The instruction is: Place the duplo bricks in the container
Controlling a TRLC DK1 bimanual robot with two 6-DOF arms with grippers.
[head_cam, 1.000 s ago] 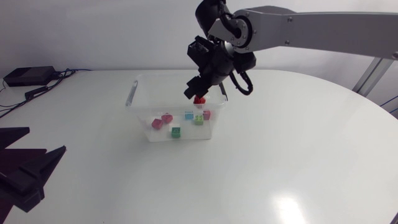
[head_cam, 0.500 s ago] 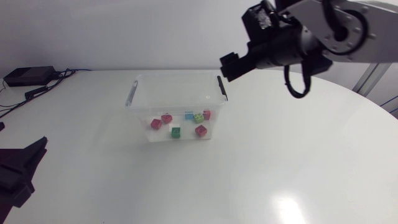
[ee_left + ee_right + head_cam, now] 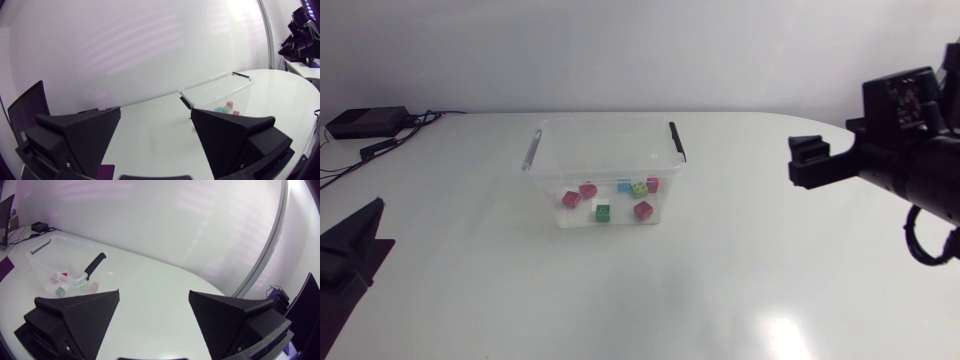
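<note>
Seven small plastic duplo bricks (image 3: 588, 189) lie scattered on the floor of the clear rectangular plastic container (image 3: 605, 172) with black clip handles: three red, one blue, one lime green, one dark green and one magenta. None touches a pincer of mine. The container stands on the glossy white table (image 3: 650, 290), toward its far edge and a little left of the middle. Any print on the container or the bricks is too small for me to read.

My right matte black pincer (image 3: 152, 322) hangs at the table's right edge, well apart from the container, its two broad wedge fingers spread wide with nothing between them. My left matte black pincer (image 3: 155, 142) sits low by the near left edge, its fingers likewise held wide apart and empty.

The table has a rounded right edge and carries a bright patch of glare near its front edge. A small black box with cables (image 3: 365, 122) rests at the far left corner.
</note>
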